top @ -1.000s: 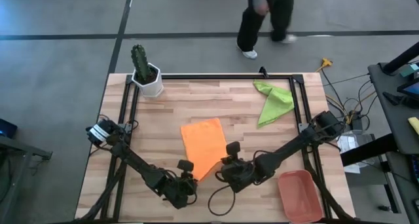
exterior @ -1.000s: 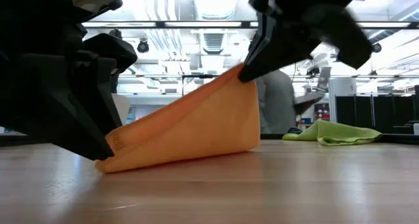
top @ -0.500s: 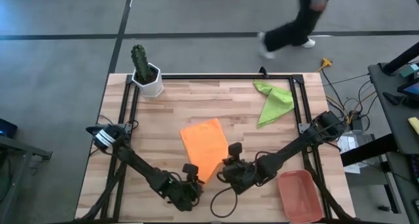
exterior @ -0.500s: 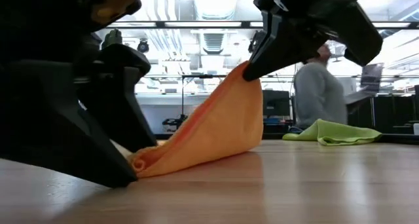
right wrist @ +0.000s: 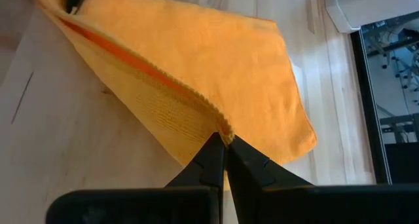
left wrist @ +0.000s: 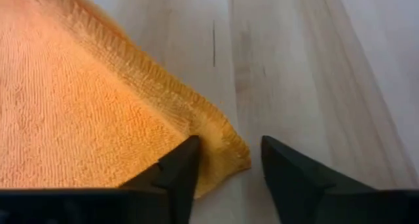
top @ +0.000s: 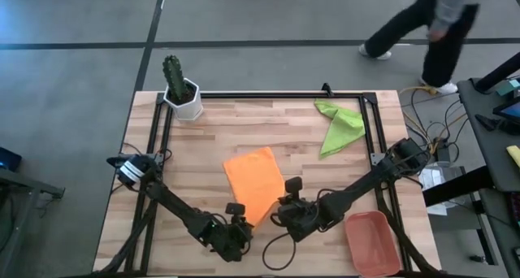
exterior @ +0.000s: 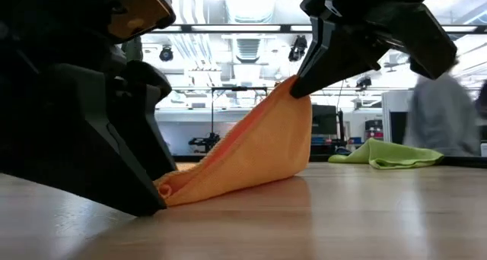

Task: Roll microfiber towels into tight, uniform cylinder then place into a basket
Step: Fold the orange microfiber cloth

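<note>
While the right gripper [top: 283, 206] pinches one near corner of the orange towel [top: 253, 180] between fully closed fingers and holds it raised off the wood, the left gripper [top: 241, 226] sits low at the towel's other near corner with its fingers [left wrist: 177, 173] parted. In the left wrist view that corner lies flat on the table [top: 203, 140], its tip just ahead of the gap and nothing clamped.

The relation that governs the coming move is this: the unheld corner lies directly ahead of the left gripper, touching or nearly touching one finger, so the left arm is the nearer one and probably needs only to close. The towel's long axis runs from the table's near edge toward the far edge, slightly slanted; the two grippers stand side by side across its near end, which suits rolling away from that edge.

Counts: two towels, one orange near the table's middle and near edge, one green towel [top: 340, 125] crumpled near the far right corner, well apart from both arms. One basket [top: 373, 241] sits at the near right corner, holding nothing. One potted cactus [top: 180, 89] stands at the far left corner. A person [top: 431, 26] walks beyond the table's far edge.
</note>
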